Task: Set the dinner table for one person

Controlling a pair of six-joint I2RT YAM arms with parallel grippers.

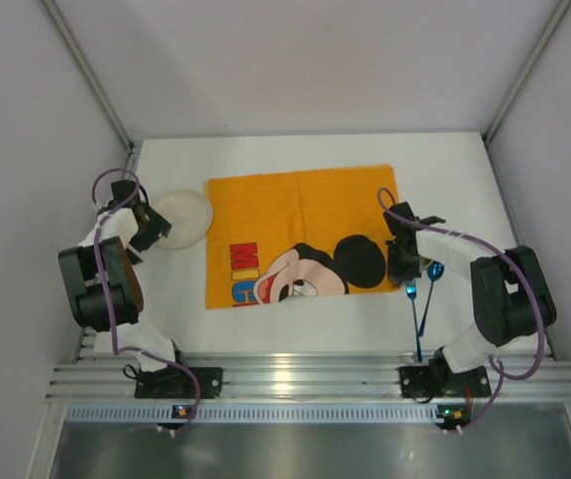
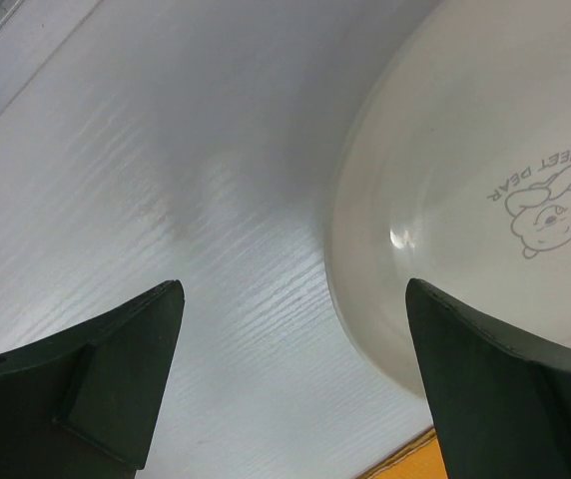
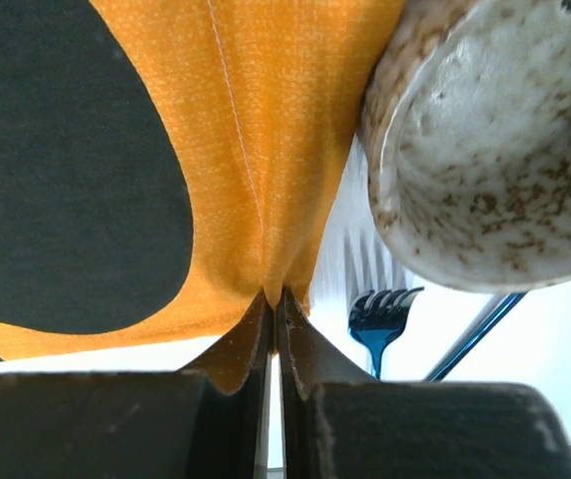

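Right gripper (image 3: pixel 274 297) was clamped on the orange placemat (image 3: pixel 266 130) edge; left gripper (image 2: pixel 295 294) gaped empty beside the plate (image 2: pixel 445 150). Beneath all lay the dinner table (image 1: pixel 295 334). Risk: dragging cloth could topple the adjacent cup (image 3: pixel 485 150).

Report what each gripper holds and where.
Right gripper pinches the placemat by its right edge, near the front corner. Left gripper is open at the plate rim, holding nothing.

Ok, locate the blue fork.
Top view, right side: the blue fork lies on the white table just off the orange placemat's near-right corner, beside the blue spoon.
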